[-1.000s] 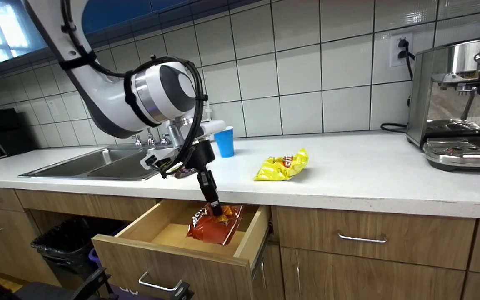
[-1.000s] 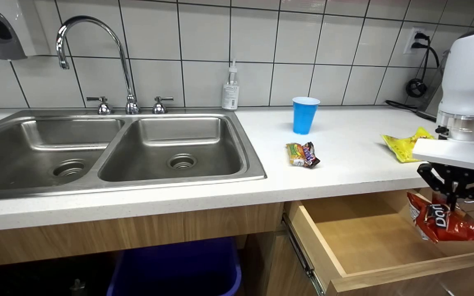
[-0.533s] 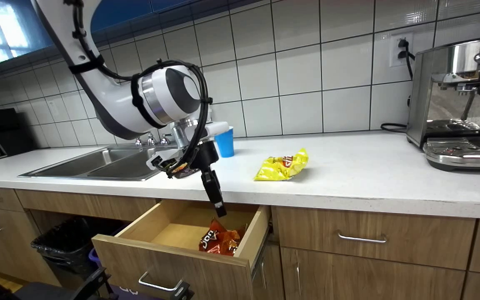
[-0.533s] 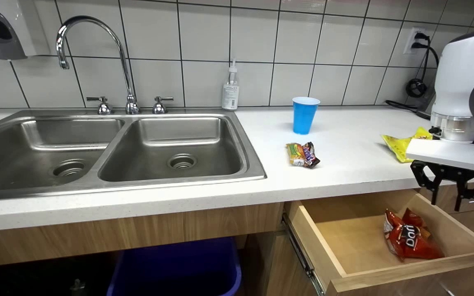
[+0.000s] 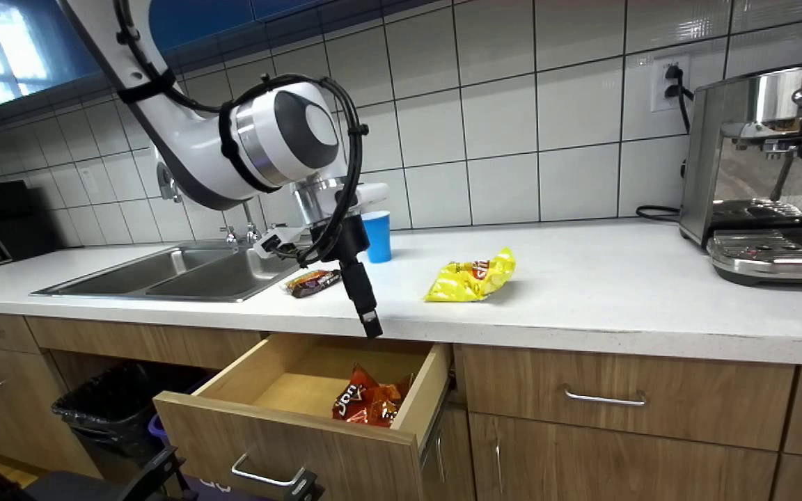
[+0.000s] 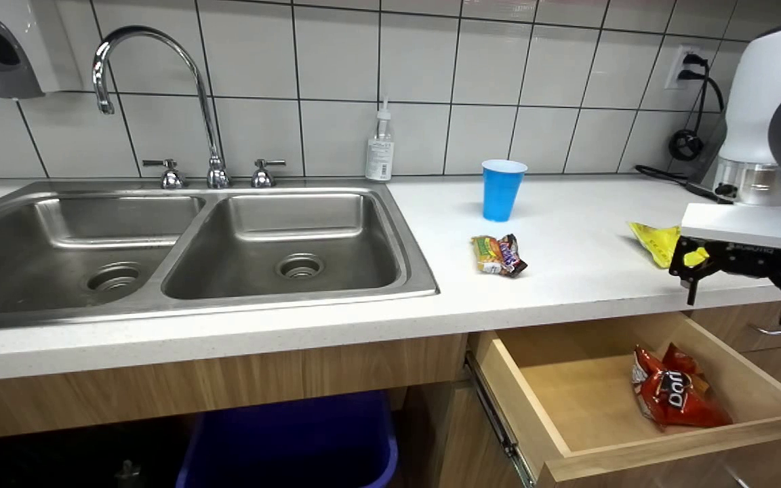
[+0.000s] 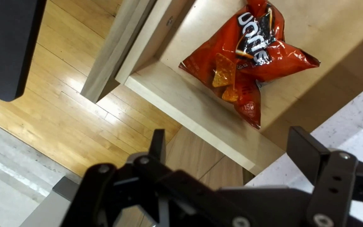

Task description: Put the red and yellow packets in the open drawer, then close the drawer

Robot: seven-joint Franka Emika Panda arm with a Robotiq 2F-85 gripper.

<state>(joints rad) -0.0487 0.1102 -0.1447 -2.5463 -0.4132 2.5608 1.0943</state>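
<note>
Hand (image 6: 738,309) has risen, leaving the red packet (image 6: 676,395) well below.

Your hand (image 6: 739,308), higher than the drawer (image 6: 580,393), partly covers the yellow packet (image 6: 653,242) in an exterior view; right edge clips the hand. Drawer front cropped below in both exterior views. Wrist view: top edge crops the red packet (image 7: 228,53), smallest print unreadable.

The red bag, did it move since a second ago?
Yes, down into the drawer: in an exterior view, the red bag hung from the tool, and now it lies on the drawer's bottom.
</note>
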